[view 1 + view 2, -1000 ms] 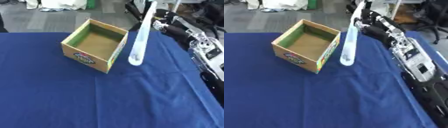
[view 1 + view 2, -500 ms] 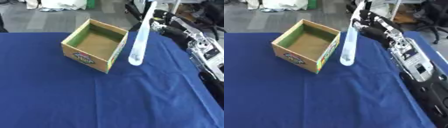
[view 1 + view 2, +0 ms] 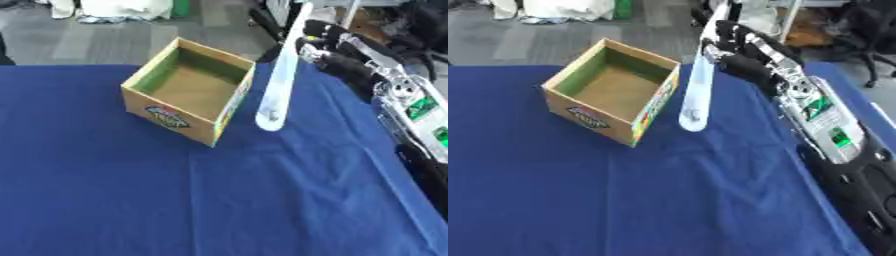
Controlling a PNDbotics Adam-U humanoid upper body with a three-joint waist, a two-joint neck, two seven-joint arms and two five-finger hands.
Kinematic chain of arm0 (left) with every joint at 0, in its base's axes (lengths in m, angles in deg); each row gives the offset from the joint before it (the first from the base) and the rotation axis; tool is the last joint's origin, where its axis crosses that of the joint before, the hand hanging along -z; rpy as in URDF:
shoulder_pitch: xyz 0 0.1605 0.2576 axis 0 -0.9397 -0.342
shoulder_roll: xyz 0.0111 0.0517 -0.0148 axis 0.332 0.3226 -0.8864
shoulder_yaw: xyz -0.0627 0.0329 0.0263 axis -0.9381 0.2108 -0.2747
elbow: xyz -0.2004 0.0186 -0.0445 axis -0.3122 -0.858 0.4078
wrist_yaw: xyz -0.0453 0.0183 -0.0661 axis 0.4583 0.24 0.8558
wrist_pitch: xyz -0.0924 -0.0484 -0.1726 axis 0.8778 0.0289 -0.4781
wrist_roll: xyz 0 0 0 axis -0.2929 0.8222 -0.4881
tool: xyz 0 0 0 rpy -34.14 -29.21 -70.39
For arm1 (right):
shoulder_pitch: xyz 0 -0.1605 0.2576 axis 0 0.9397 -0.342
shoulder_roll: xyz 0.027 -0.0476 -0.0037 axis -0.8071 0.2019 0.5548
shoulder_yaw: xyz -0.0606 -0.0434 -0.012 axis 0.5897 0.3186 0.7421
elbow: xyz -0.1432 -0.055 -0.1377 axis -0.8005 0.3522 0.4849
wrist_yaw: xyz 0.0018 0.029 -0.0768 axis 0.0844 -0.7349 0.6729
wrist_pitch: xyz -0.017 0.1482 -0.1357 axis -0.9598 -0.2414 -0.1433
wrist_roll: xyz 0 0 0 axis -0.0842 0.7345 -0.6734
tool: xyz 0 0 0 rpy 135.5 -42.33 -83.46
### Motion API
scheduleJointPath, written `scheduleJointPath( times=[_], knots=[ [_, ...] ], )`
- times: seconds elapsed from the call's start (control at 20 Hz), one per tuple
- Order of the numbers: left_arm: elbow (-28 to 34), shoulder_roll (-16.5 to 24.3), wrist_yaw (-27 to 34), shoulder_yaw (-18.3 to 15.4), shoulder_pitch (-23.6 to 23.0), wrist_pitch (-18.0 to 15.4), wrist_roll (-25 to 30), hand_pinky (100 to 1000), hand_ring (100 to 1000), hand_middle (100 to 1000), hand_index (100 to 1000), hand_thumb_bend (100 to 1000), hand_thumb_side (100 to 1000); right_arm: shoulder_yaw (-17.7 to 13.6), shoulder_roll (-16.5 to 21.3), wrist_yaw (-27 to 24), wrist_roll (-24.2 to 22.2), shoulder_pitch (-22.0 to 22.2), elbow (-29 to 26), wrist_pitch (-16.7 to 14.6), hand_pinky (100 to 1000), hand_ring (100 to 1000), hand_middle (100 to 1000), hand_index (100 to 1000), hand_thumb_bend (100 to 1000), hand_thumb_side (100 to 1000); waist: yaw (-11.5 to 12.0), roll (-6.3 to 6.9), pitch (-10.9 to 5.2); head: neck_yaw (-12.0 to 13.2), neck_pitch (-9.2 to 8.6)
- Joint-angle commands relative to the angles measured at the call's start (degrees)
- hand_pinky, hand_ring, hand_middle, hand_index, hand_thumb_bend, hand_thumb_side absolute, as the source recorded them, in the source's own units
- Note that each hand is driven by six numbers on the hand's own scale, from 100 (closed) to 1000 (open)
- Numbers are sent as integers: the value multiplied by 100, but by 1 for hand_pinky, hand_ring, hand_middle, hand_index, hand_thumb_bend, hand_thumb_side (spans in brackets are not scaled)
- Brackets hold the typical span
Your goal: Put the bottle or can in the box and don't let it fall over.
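Your right hand (image 3: 730,46) has its fingers open by the bottle (image 3: 696,89), standing just beside the open box's (image 3: 187,89) right rim, blue table (image 3: 219,200) below

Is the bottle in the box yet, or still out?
Out. The bottle stands on the table, just right of the box, whose inside shows only green walls and a brown floor.

1. The surface (image 3: 219,200) is covered in a dark blue cloth with a few creases.
2. An open cardboard box (image 3: 188,97) sits directly on it toward the far side, turned at an angle.
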Motion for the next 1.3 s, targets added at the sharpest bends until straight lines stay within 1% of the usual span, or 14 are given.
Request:
scheduleJointPath(
  times=[0.05, 0.2, 0.25, 0.3, 0.6, 0.9, 1.3],
  knots=[
    [77, 169, -2, -18, 60, -13, 3, 915, 1000, 1000, 781, 434, 622, -172, 108, 52, 99, -14, 17, -2, 1000, 1000, 1000, 1000, 100, 439, -5, 17, -105, 20, -57],
    [81, 170, -2, -25, 61, -16, -6, 915, 1000, 1000, 781, 434, 621, -254, 138, 38, 180, 62, 94, -16, 1000, 1000, 1000, 1000, 100, 436, -7, 20, -103, 33, -81],
    [81, 170, -3, -26, 60, -17, -8, 915, 1000, 1000, 781, 434, 621, -281, 149, 26, 207, 90, 117, -16, 1000, 1000, 1000, 1000, 100, 451, -9, 21, -103, 31, -85],
    [81, 171, -3, -27, 58, -17, -9, 915, 1000, 1000, 781, 434, 621, -309, 162, 10, 233, 116, 136, -18, 1000, 1000, 1000, 1000, 100, 434, -11, 22, -102, 28, -85],
    [74, 177, -9, -30, 44, -22, -5, 915, 1000, 1000, 780, 434, 622, -416, 249, -89, 315, 198, 196, -38, 1000, 1000, 1000, 1000, 100, 436, -29, 26, -93, -16, -100],
    [73, 177, -8, -28, 48, -24, -2, 915, 1000, 1000, 780, 434, 622, -433, 306, -133, 292, 193, 239, -45, 1000, 1000, 1000, 1000, 100, 438, -21, 25, -91, -17, -107],
    [75, 173, -8, -20, 69, -20, 11, 915, 1000, 1000, 780, 433, 622, -401, 378, -174, 139, 47, 420, -87, 1000, 1000, 1000, 1000, 100, 452, 0, 22, -58, -29, -133]
  ],
)
